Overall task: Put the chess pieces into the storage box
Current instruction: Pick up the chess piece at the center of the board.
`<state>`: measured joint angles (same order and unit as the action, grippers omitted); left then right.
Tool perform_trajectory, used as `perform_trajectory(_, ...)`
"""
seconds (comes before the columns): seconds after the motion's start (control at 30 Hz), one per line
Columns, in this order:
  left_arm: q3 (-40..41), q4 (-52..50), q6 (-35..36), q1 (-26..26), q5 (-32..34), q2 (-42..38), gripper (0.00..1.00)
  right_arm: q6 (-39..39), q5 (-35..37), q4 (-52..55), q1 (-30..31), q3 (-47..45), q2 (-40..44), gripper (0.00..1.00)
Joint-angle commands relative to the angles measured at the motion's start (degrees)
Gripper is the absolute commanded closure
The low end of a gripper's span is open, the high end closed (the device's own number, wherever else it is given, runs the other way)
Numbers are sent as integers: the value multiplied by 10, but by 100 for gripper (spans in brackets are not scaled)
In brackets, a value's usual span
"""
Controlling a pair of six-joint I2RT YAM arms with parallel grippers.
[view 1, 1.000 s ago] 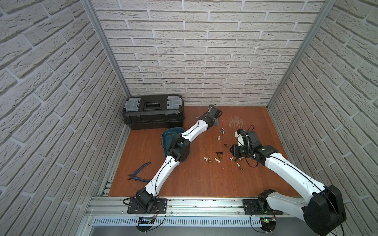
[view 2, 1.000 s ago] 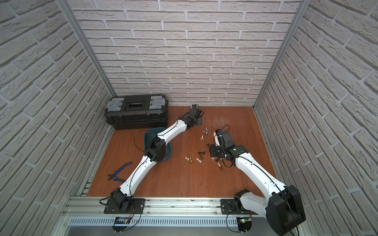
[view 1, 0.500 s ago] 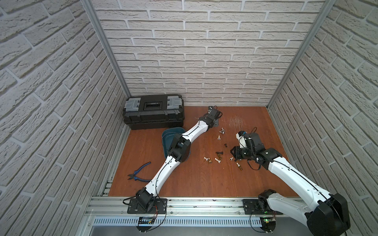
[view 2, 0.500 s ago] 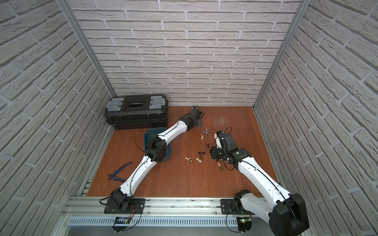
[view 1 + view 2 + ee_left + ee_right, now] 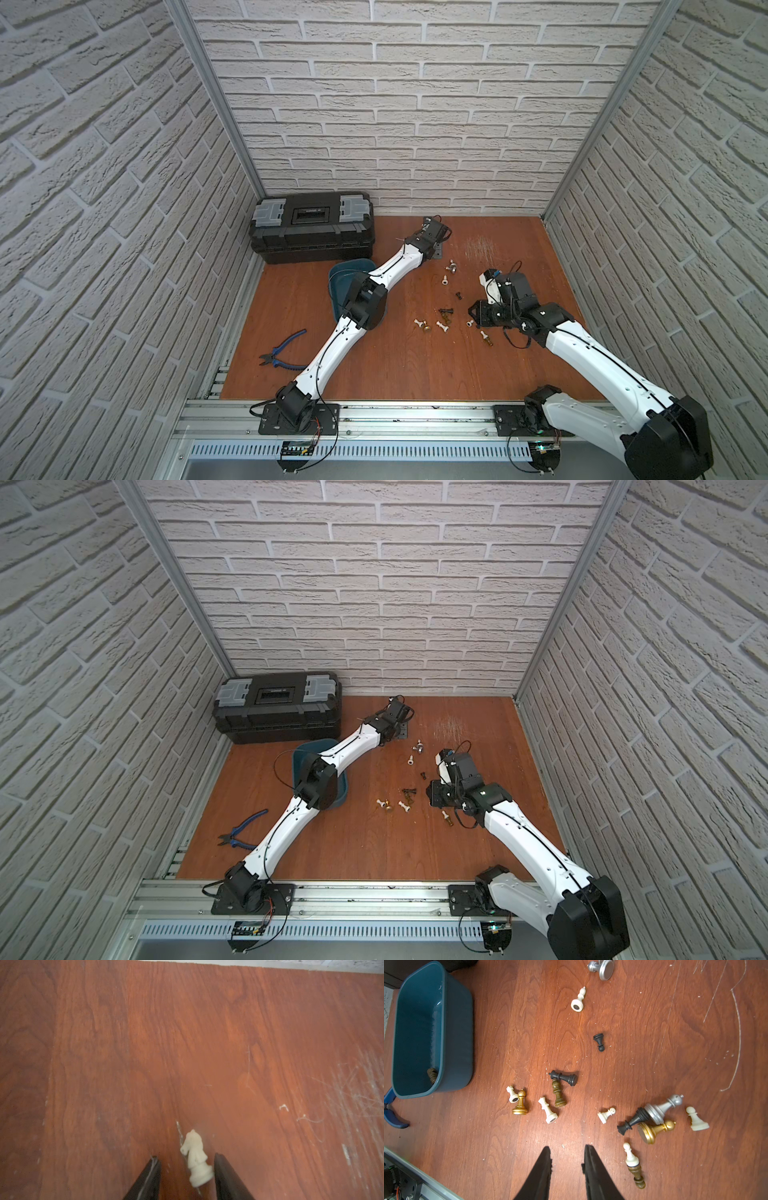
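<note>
A white knight (image 5: 195, 1155) lies on its side between the jaws of my left gripper (image 5: 185, 1156) at the back of the table. Its base rests against one finger (image 5: 223, 1172); a gap separates it from the other finger, so the gripper is open. In a top view the left gripper (image 5: 435, 246) points down near the back wall. My right gripper (image 5: 568, 1147) hangs open over bare wood with nothing between its fingers. Several chess pieces (image 5: 558, 1094) lie scattered ahead of it, with a silver, black and gold cluster (image 5: 654, 1118) to one side. The teal storage box (image 5: 452, 1043) holds one brown piece (image 5: 432, 1075).
A black toolbox (image 5: 311, 226) sits at the back left, just behind the storage box (image 5: 345, 270). Blue pliers (image 5: 282, 351) lie near the left edge. Brick walls close in three sides, and a metal rail (image 5: 415, 415) runs along the front.
The left jaws have drawn in around the white knight. My right arm has shifted only slightly above the scattered pieces.
</note>
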<state>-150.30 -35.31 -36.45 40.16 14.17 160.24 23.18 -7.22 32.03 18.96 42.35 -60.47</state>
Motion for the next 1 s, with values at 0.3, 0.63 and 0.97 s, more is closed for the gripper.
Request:
perform_trajectory(0.3, 44, -100, 27, -14, -31, 0, 66, 9, -9, -6, -3, -14, 18, 68)
perform_trajectory(0.63, 43, -65, 12, -29, -42, 6, 63, 8, -16, -12, -2, -15, 4, 68)
perform_trajectory(0.97, -1, -78, 7, -24, -29, 33, 66, -2, -21, -6, -2, -17, 8, 68)
